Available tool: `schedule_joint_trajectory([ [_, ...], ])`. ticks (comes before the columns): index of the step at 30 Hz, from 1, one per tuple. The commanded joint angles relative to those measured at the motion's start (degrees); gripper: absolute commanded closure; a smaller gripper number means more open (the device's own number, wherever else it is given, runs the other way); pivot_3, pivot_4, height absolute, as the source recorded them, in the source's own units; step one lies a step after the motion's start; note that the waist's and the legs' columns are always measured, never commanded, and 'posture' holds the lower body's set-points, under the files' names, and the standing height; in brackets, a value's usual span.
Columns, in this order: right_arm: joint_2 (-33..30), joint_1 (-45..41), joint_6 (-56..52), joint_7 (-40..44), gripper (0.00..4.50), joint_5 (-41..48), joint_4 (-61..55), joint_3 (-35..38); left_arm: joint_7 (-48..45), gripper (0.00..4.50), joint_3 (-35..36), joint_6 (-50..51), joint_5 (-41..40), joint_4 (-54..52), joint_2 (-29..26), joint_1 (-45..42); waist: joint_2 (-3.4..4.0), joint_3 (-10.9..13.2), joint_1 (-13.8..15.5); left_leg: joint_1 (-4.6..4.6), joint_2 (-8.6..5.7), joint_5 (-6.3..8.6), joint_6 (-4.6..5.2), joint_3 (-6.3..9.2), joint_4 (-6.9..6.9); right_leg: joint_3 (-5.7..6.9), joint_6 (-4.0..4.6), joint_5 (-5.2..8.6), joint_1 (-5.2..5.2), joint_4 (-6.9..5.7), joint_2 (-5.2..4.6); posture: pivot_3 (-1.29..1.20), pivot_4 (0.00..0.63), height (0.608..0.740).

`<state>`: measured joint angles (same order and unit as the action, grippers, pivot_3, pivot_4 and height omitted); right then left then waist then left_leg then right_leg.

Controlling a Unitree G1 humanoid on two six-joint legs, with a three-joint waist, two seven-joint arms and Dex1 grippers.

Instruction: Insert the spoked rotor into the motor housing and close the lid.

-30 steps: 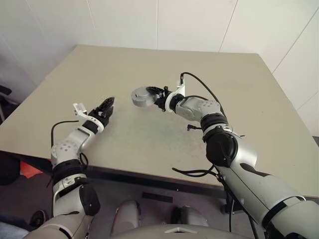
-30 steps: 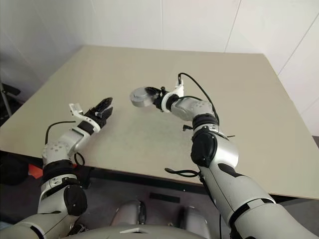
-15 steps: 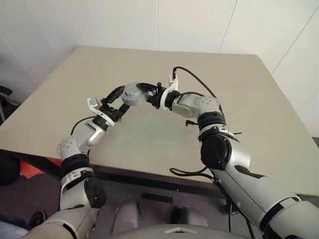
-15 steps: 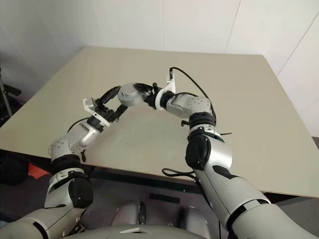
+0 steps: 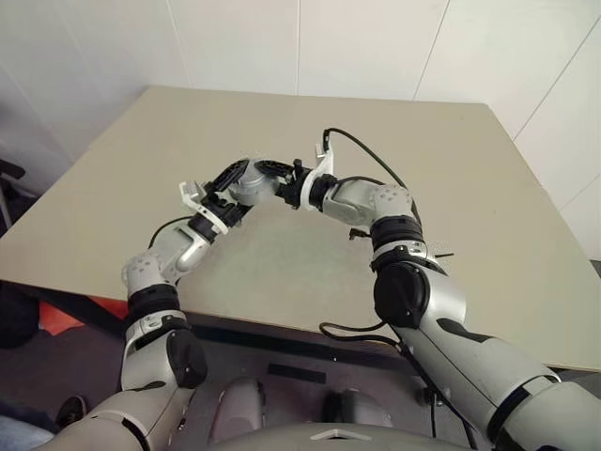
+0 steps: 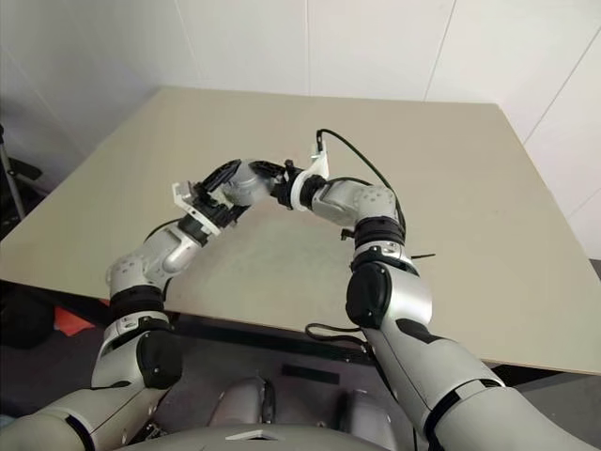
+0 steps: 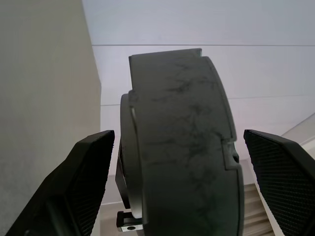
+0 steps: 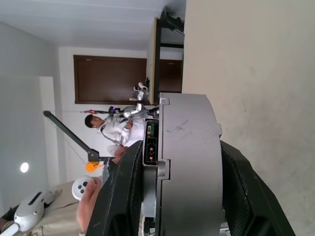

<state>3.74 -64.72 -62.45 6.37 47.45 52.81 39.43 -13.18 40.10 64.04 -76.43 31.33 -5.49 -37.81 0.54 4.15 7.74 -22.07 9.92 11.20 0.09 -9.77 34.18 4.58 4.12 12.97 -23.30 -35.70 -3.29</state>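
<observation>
While both arms are raised over the beige table, the 2 grippers meet above its near-centre area. The right arm reaches forward and to the robot's left with the elbow bent, and its wrist points roughly level toward the left arm. The right gripper is clamped on the motor housing, a round silver-grey body held clear of the table surface. In the right wrist view, the housing stands edge-on between the 2 black fingers, with 1 pad against each flat side.

The left arm rises from the robot's left side with the elbow bent, and its forearm slopes upward and inward toward the housing. The left gripper is spread wide around the housing. In the left wrist view, the housing sits between the 2 fingers, with a visible gap on each side, so neither pad touches it.

A black cable arcs from the right wrist back along the forearm. Whether the rotor or the lid is fitted to the housing cannot be told.
</observation>
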Motion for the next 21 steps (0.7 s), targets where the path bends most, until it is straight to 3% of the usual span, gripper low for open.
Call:
schedule_joint_trajectory([
  [1, 0.08, -1.54, 0.75, 0.57, 2.31, 2.51, -3.16, 0.08, -1.2, 0.04, -0.54, -1.29, -0.77, -1.32, -0.25, -1.32, 0.0, 0.0, -0.01, 0.0, 0.0, 0.0, 0.0, 0.0, 0.0, 0.0, 0.0, 0.0, 0.0, 0.0, 0.0, 0.0, 0.0, 0.74],
  [9, -0.47, -1.57, 2.19, 0.4, 2.31, 2.34, -2.4, -0.5, -1.5, 2.34, -0.78, -2.53, -0.7, -1.19, -0.72, -0.87, 0.0, 0.0, -0.09, 0.01, -0.01, 0.0, 0.0, 0.0, 0.0, 0.0, -0.02, -0.01, 0.0, 0.0, 0.0, 0.0, 0.0, 0.74],
  [19, -0.85, -1.5, 2.62, 1.72, 2.31, 1.92, -2.23, -2.05, -1.24, 2.34, -0.99, -1.85, -1.16, -0.75, -0.65, -0.81, 0.0, 0.0, -0.14, 0.01, -0.01, 0.0, -0.01, 0.01, 0.0, 0.0, -0.03, -0.02, 0.01, -0.01, 0.0, 0.0, 0.0, 0.74],
  [21, -1.09, -1.14, 2.83, 2.47, 1.68, 0.96, -2.52, -3.24, -1.21, 2.34, -1.01, -1.91, -1.17, -0.89, -0.61, -0.73, 0.0, 0.0, -0.11, 0.01, -0.01, 0.0, 0.0, 0.01, 0.0, 0.0, -0.03, -0.02, 0.01, -0.01, 0.0, 0.0, 0.0, 0.74],
])
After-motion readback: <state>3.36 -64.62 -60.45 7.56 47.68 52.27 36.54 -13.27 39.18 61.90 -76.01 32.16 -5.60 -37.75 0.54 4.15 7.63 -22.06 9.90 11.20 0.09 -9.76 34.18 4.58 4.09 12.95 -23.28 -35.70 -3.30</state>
